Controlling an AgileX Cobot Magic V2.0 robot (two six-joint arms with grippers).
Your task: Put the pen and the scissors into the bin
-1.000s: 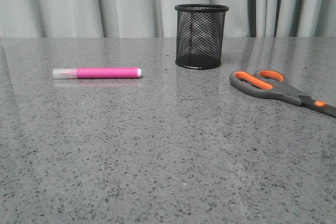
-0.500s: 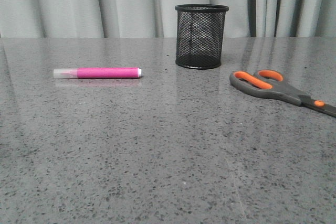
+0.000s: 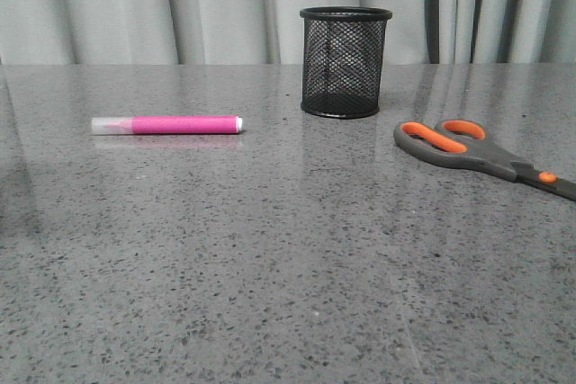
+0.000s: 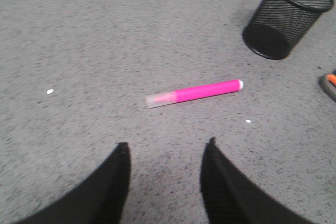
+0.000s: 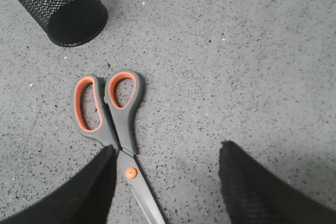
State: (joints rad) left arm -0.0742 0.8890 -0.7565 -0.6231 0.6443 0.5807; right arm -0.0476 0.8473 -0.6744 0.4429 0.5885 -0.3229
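no legible text, label, brand, number or sign appears in any view. the pen (image 3: 166, 124) shows a plain pink barrel with a clear cap and no printing that can be read. the scissors (image 5: 113, 124) carry only an orange pivot dot and orange handle lining, with no marking. the bin (image 3: 346, 61) is plain black mesh with an unmarked rim and base. the table (image 3: 288, 276) is speckled grey stone without lettering, and the curtain (image 3: 180, 6) at the far side is plain.
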